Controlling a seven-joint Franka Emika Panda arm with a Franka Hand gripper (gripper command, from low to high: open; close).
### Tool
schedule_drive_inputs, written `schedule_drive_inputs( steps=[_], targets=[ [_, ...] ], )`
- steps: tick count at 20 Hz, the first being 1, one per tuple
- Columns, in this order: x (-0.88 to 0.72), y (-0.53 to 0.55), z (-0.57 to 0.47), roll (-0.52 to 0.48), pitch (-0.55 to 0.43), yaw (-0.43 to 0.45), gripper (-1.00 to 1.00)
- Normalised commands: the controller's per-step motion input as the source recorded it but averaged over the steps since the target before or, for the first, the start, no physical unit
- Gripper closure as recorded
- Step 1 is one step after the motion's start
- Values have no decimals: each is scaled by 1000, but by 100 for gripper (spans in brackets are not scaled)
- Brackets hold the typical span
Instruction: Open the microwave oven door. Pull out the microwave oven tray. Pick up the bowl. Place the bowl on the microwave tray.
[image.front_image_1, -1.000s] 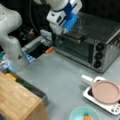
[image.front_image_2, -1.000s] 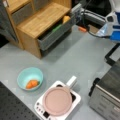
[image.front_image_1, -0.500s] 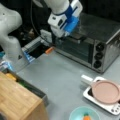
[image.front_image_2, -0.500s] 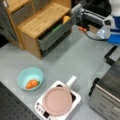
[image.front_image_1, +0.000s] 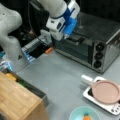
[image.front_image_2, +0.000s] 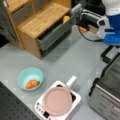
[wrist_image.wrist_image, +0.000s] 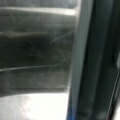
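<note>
The tool (image.front_image_1: 65, 37) sits at the top edge of the microwave oven door (image.front_image_1: 75, 50), at about 12 o'clock in a front view, right by the bar handle. Whether its fingers are apart or together I cannot tell; the blue-and-white wrist housing covers them. The door looks shut, or nearly so, against the microwave oven (image.front_image_1: 100, 42), so the opening step seems to be the one in hand and the tray is not showing.

To do this step well, I judge the tool should catch the bar squarely near its middle and follow the door's downward arc rather than pull straight out, so the oven does not slide on the counter (image.front_image_1: 62, 75).

The bowl (image.front_image_2: 30, 78), light teal with an orange item inside, rests untouched on the counter at about 8 o'clock in a front view, well apart from the tool. Just beside it, toward 5 o'clock, a pink pan (image.front_image_2: 57, 101) lies on a white hot plate.

The wrist view gives only a close brushed-metal surface and a dark vertical edge. Both front views show the bowl, one only at its 6 o'clock edge (image.front_image_1: 83, 113); the wooden cabinet (image.front_image_2: 42, 22) with its open drawer is clearest at 11 o'clock.
</note>
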Motion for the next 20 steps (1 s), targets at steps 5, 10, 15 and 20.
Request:
schedule_drive_inputs(
  steps=[5, 10, 15, 20],
  targets=[
    [-69, -266, -256, 326, -24, 35, -100],
    [5, -105, -214, 241, -43, 31, -100],
    [145, -215, -250, 223, -68, 79, -100],
    [199, -388, -230, 236, -61, 116, -100]
  ],
)
